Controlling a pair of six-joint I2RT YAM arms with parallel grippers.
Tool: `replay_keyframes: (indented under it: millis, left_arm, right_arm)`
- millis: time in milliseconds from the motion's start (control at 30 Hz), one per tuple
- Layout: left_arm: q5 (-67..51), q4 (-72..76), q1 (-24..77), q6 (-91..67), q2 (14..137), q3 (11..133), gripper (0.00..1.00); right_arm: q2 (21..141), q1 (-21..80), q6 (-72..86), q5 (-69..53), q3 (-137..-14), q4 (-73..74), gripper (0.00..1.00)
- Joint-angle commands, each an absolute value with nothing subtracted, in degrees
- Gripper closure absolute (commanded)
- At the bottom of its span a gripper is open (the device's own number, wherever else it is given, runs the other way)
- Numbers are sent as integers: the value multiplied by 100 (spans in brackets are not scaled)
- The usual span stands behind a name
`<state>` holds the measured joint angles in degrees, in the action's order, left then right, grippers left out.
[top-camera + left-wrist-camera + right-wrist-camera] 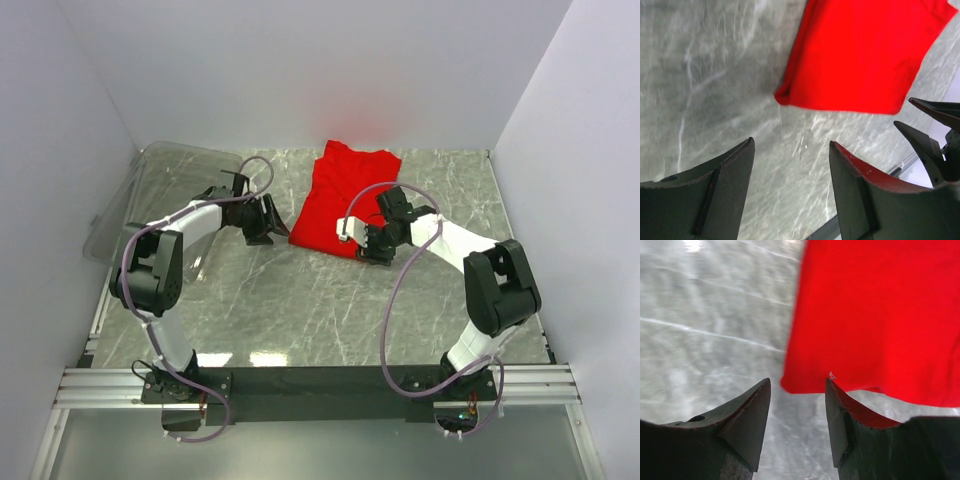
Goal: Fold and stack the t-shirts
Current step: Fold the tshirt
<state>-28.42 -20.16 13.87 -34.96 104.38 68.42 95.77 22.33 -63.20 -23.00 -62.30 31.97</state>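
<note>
The bright red t-shirt [335, 205] lies long and flat on the marble table [300, 310], toward the back middle. My left gripper [263, 233] hovers just left of its near left corner, open. In the left wrist view the t-shirt [860, 55] lies beyond the left gripper [791, 142], and only bare marble shows between the jaws. My right gripper [372, 248] sits at the shirt's near right corner. In the right wrist view the right gripper [798, 382] is open, with the corner of the t-shirt [880, 310] just past its tips and nothing gripped.
A clear plastic bin [150, 190] leans at the table's left side, behind the left arm. White walls close in the back and both sides. In the left wrist view the other arm's dark fingers [930, 135] show at the right edge.
</note>
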Motion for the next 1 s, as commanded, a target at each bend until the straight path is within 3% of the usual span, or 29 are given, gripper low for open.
replay_keyframes:
  millis: [0, 433, 967]
  left_arm:
    - [-2699, -1854, 1450, -3463, 10591, 7154, 34]
    - [-2470, -2197, 1758, -3726, 11250, 7760, 35]
    - [-2303, -2294, 1907, -3999, 11707, 7910, 52]
  right_arm:
    - [9676, 2294, -6170, -1890, -6267, 2628, 45]
    - [9914, 2443, -6029, -1846, -6267, 2575, 44]
    - [9633, 2110, -6318, -2557, -6267, 3092, 44]
